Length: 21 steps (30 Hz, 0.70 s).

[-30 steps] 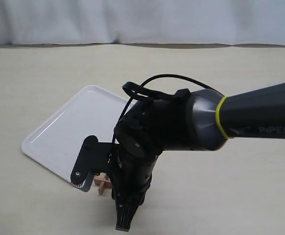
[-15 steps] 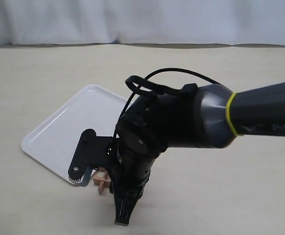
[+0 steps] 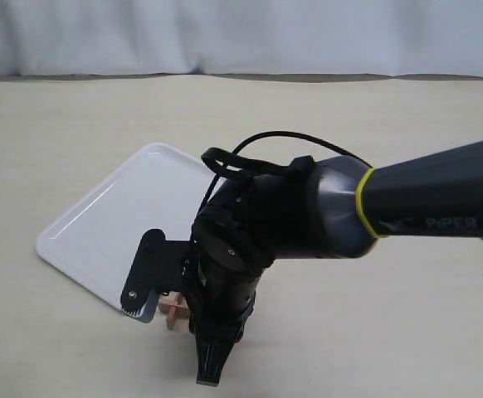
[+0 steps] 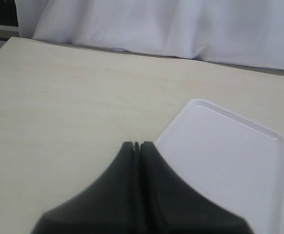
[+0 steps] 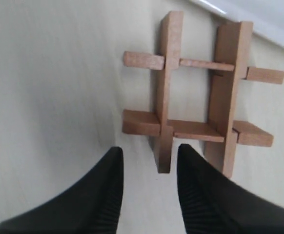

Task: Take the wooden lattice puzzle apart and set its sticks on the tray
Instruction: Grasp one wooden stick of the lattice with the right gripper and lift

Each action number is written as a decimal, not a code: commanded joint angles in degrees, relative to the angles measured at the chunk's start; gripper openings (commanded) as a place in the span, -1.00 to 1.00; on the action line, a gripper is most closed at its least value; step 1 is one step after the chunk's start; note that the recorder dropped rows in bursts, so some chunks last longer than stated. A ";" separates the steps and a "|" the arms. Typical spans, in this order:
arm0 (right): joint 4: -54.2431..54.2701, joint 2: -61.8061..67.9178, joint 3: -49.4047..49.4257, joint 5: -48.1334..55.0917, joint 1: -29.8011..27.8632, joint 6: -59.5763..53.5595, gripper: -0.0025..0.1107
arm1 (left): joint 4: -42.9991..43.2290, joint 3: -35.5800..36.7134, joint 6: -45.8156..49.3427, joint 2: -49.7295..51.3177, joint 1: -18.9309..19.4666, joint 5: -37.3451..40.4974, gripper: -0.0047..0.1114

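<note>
A: Right gripper (image 5: 150,151), state?

B: Jaws parted by a narrow gap, nothing gripped. The ribbed black fingers (image 5: 105,195) point down at the table (image 5: 49,73). The end of one stick (image 5: 164,87) lies in the gap between the tips. Cannot tell whether either tip touches it.

A: Left gripper (image 4: 136,145)?

B: Fingers pressed together, nothing between them. It is held nearly level above the table, well away from the tray (image 4: 230,161).

A: Puzzle (image 5: 200,92)?

B: Whole. Four sticks are interlocked as a hash sign, two standing on edge and two crossing through them. It lies flat on the table, not on the tray. In the right wrist view the tray's rim shows just past the far stick ends; touching or apart, cannot tell.

A: Exterior view?

B: The right arm (image 3: 407,199) reaches across the middle to the near left, wrist bent downward. Only a small part of the puzzle shows under the wrist, beside the tray's near corner. The tray is white and sits cornerwise on the table. A white curtain (image 3: 241,33) hangs along the table's far edge.
</note>
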 commanded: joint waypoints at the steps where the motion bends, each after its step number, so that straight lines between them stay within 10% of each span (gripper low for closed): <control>1: -0.53 -0.15 0.08 -3.35 0.09 1.28 -0.33 | -0.35 0.13 -0.15 -0.06 -0.05 -0.55 -0.92; 21: -0.53 1.86 0.22 -5.85 0.09 6.49 -0.33 | -0.46 0.13 -0.15 -0.06 -0.05 -0.55 -0.92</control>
